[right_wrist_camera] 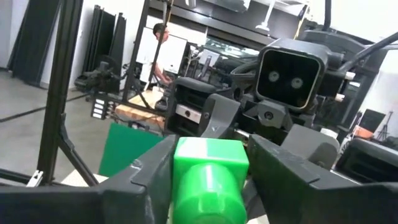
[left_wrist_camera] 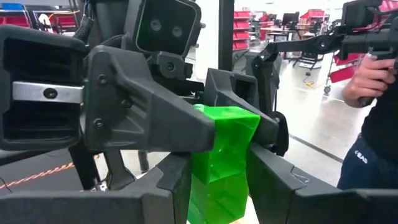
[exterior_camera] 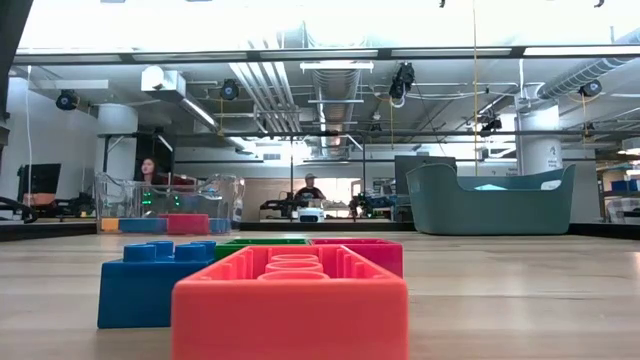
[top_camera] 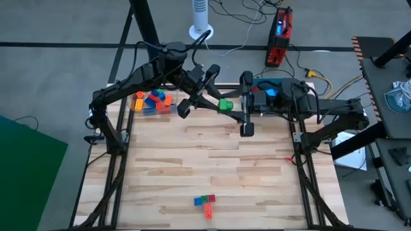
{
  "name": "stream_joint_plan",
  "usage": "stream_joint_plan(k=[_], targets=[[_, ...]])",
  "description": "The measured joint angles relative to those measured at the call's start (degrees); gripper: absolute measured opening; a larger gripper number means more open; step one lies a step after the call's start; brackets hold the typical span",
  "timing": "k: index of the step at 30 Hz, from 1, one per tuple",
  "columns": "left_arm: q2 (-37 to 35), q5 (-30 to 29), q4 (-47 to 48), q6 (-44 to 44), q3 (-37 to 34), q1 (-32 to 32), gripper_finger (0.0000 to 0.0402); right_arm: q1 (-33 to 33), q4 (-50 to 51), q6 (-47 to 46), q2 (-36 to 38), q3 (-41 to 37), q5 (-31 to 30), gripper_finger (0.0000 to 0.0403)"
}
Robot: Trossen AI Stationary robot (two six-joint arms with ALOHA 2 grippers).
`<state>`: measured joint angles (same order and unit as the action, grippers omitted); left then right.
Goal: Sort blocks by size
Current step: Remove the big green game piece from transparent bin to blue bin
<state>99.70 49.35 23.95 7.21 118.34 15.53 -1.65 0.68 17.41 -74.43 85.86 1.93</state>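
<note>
Nearest the low camera, a small cluster of blocks (top_camera: 205,203) sits at the front edge of the desk (top_camera: 212,160): an orange block (exterior_camera: 290,305) in front, a blue block (exterior_camera: 150,283) beside it, with a red block (exterior_camera: 365,251) and a green one behind them.

Farther back, above the far part of the desk, the two arms meet. A green block (top_camera: 225,104) is held in the air between them, well apart from the front cluster. The left hand (top_camera: 196,96) reaches in from the left and its fingers (left_wrist_camera: 155,186) close on the green block. The right hand (top_camera: 245,106) comes from the right, and its fingers (right_wrist_camera: 149,168) also press against both sides of the same block, so both hands grip it at once.

At the far left corner stands a clear plastic box (top_camera: 153,102) holding more blocks in blue, red, orange and yellow. At the far right sits the teal tub (exterior_camera: 490,200), partly hidden under the right arm in the high view.

Beyond the desk, people are seen in the room.
</note>
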Motion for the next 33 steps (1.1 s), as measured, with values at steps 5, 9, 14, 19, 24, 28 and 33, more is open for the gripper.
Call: stream_joint_plan(k=[5, 9, 14, 19, 24, 28, 33], targets=[[0.0, 0.1, 0.0, -0.2, 0.0, 0.0, 0.0112, -0.1, 0.1, -0.1, 0.1, 0.0, 0.0, 0.0139], [0.0, 1.2, 0.0, -0.2, 0.0, 0.1, 0.0111, -0.1, 0.2, -0.3, 0.2, 0.0, 0.7, 0.0130], [0.0, 0.7, 0.3, -0.8, 0.0, 0.1, 0.0110, -0.1, 0.5, -1.0, 0.2, 0.0, 0.2, 0.0130], [0.0, -1.3, 1.5, -3.3, 0.0, 1.0, 0.0110, 0.2, 1.7, -1.5, 1.4, -0.1, -0.7, 0.0130], [0.0, -3.1, 5.6, -3.6, 0.0, 3.1, 0.0111, 0.6, 7.4, -2.3, 2.9, -0.1, -4.7, 0.0130], [-0.3, -7.3, 8.5, -3.5, 0.2, 5.6, 0.0111, 0.9, 15.3, -3.4, 4.0, 0.8, -13.2, 0.0130], [-0.2, -17.2, 12.8, -3.7, 0.2, 9.1, 0.0112, 3.5, 28.6, -10.4, 4.0, 0.9, -30.2, 0.0130]])
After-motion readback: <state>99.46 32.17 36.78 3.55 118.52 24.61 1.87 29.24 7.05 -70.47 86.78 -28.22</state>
